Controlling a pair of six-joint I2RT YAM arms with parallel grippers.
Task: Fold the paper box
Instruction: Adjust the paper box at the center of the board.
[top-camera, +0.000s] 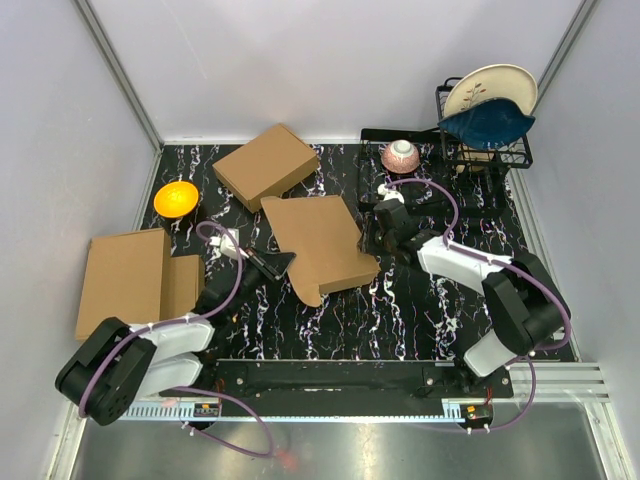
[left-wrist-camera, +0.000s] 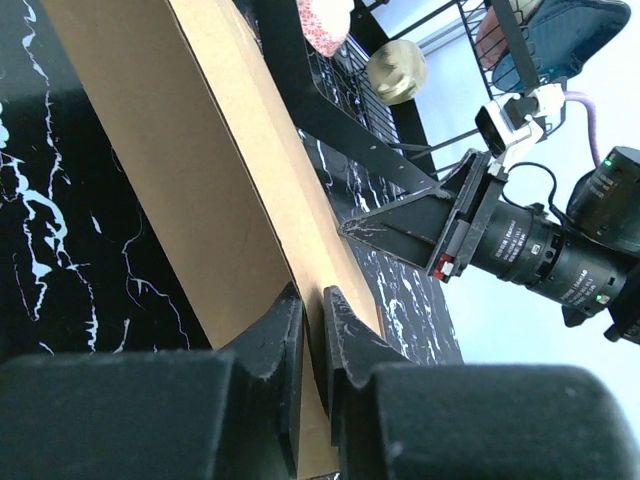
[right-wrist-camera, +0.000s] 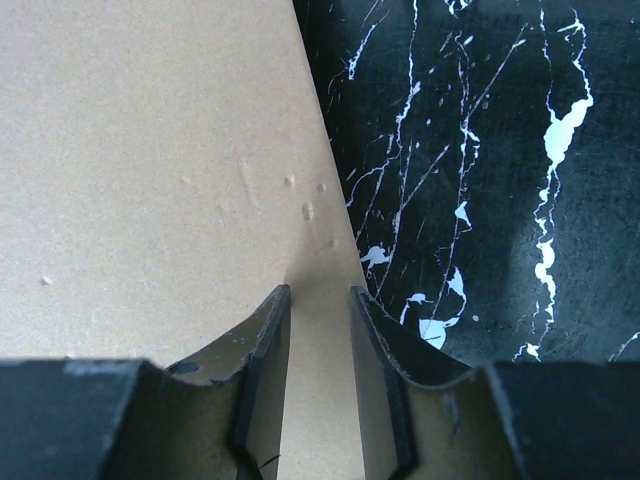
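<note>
1. Overhead view: the paper box (top-camera: 320, 245) lies partly folded into a box shape in the middle of the desk (top-camera: 400, 310). It sits below a compact box (top-camera: 265, 165) and well apart from the cardboard slab (top-camera: 125, 280) at the frame's left. My left pincer (top-camera: 283, 264) meets its left edge and my right pincer (top-camera: 372, 238) its right edge. I judge that I am partway through the fold, taking hold of opposite sides.
2. Left wrist view: my left pincer (left-wrist-camera: 315, 335) is clenched on the box's edge, and the card (left-wrist-camera: 200, 170) runs from between the jaws toward the upper left. Right of centre, the right pincer's tip (left-wrist-camera: 365, 228) touches the far edge.
3. Right wrist view: the right pincer (right-wrist-camera: 320, 300) has its jaws partly apart, with tan card (right-wrist-camera: 150, 150) showing between them. I cannot tell whether they bite or only rest over it. Next I would want that hold made sure. Then I would turn one side up along its score slowly, with the other pincer steadying, so the card bends at the crease rather than buckling.
</note>
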